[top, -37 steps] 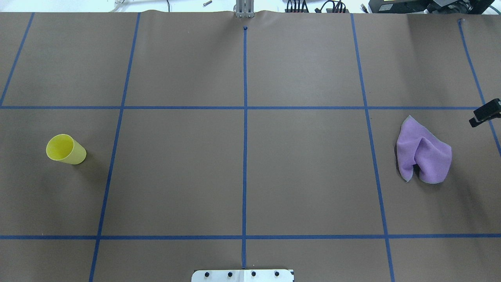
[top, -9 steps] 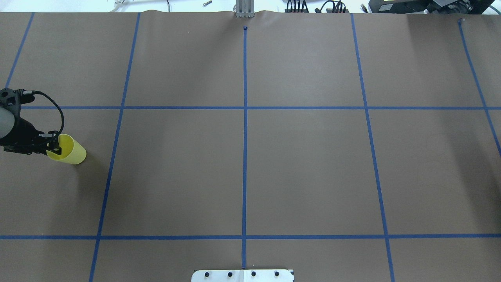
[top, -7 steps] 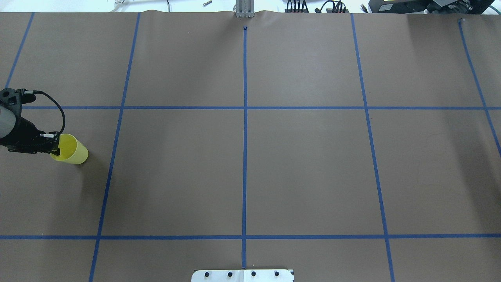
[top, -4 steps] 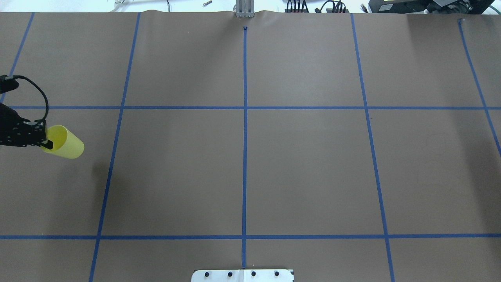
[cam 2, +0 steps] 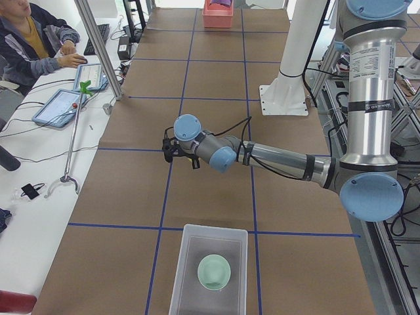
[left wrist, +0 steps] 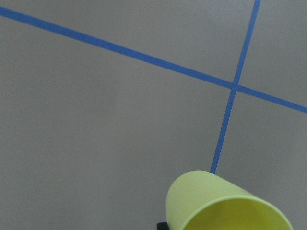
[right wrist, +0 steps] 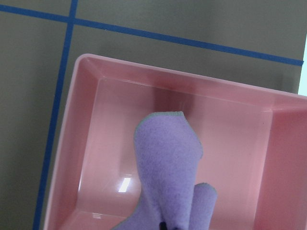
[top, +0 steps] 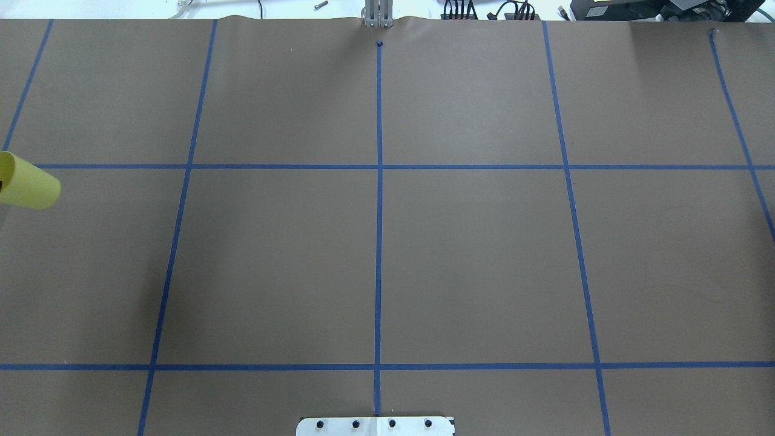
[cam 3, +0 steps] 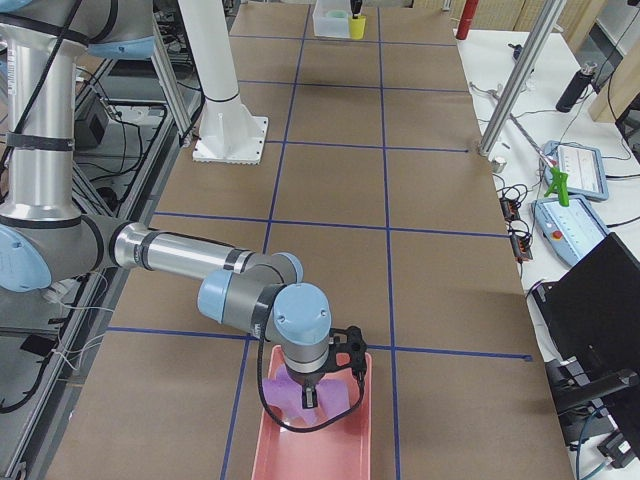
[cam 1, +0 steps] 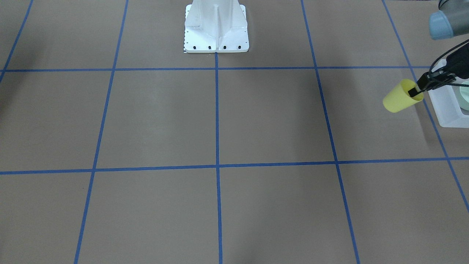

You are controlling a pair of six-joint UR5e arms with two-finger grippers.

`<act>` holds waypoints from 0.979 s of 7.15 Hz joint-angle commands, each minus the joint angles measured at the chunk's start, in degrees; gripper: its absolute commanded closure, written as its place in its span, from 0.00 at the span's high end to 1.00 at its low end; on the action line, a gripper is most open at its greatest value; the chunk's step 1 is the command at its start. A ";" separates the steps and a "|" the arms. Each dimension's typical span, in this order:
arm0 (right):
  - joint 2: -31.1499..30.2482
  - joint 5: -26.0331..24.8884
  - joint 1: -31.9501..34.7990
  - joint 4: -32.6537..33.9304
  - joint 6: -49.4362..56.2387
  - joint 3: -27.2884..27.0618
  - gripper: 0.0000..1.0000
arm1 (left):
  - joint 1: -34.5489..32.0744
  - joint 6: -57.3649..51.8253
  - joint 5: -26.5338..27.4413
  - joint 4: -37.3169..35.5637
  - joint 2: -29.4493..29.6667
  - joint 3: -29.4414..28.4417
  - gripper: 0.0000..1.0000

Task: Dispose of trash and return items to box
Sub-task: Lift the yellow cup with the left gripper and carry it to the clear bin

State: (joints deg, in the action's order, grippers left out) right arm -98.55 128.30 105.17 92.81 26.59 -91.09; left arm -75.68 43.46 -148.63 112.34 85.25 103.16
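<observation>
**Cup and cloth aloft, bowl already boxed**

We see the left gripper [cam 1: 416,91] clenched on the rim of the cup [cam 1: 399,98]. The cup hangs tilted above the table [top: 472,260], just beside the box [cam 1: 445,112] but not over it. The bowl [cam 2: 214,272] sits inside that box, so one item looks returned. The right gripper [cam 3: 310,397] grasps the cloth [right wrist: 168,163] and dangles it over the pink tray [right wrist: 91,100]. We judge this to be the disposal, with the cloth not yet let go. What is left, we reckon, is to drop the cloth, then carry the cup over the box wall and release it. The table is brown paper gridded with blue tape [top: 379,181]. Beyond its edge an operator [cam 2: 33,39] sits at a desk with tablets [cam 2: 62,105].
</observation>
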 commanded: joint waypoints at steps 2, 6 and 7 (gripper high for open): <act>0.20 4.91 -0.05 -8.61 -0.83 5.59 1.00 | -13.39 -32.62 0.97 -13.83 -3.78 -1.12 0.00; 0.20 7.66 -8.02 -8.17 -19.50 -7.84 1.00 | -24.50 -66.34 10.65 -22.08 -3.08 -14.15 0.00; 0.28 7.58 -11.71 -8.26 -26.78 -12.05 1.00 | -26.86 -71.54 10.65 -21.03 -1.60 -20.22 0.00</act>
State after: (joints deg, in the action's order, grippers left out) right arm -98.39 135.80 97.67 84.62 7.98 -98.40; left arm -99.89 -20.40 -138.44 90.39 82.44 90.36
